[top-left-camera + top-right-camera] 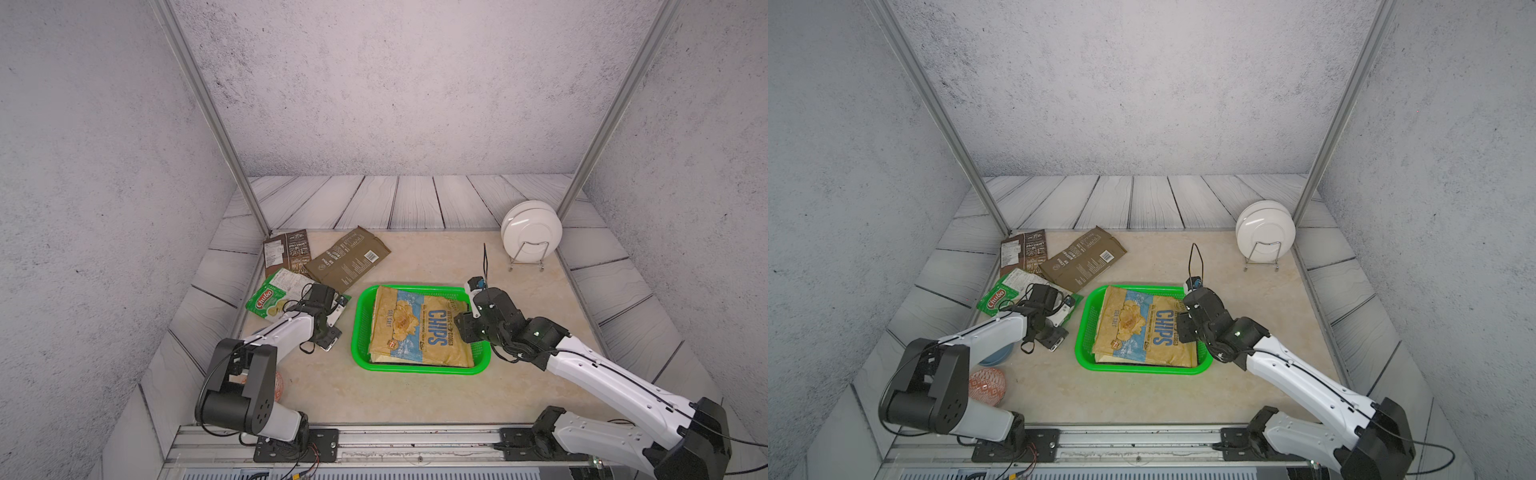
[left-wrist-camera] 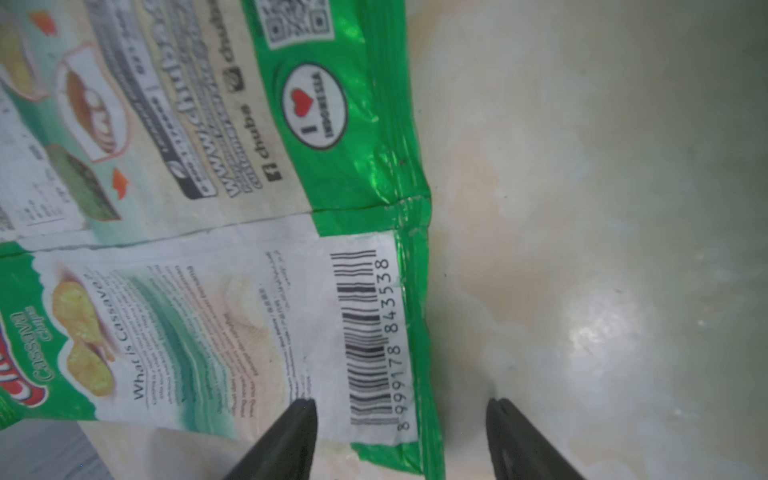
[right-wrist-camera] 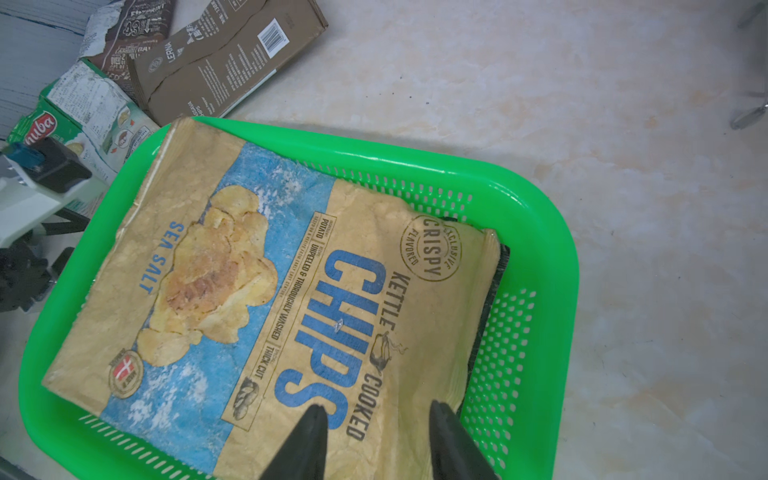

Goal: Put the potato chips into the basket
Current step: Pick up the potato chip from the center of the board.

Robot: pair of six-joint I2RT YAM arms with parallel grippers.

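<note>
The green basket (image 1: 419, 370) sits mid-table in both top views. A yellow-blue chips bag (image 1: 415, 328) lies flat in it on top of a dark bag edge (image 3: 494, 282). My right gripper (image 3: 378, 405) hovers open over that bag's near-right corner, inside the basket (image 3: 536, 232), with nothing between its fingers. A light green chips bag (image 1: 270, 301) lies left of the basket. A brown bag (image 1: 286, 253) and an olive bag (image 1: 349, 259) lie behind it. My left gripper (image 2: 402, 401) is open and low over the light green bag (image 2: 232, 291), straddling its barcode edge.
White plates in a wire rack (image 1: 530, 232) stand at the back right. An orange-red patterned round object (image 1: 987, 384) and a blue dish (image 1: 1000, 355) sit under my left arm at the front left. Metal posts rise at both back corners of the table.
</note>
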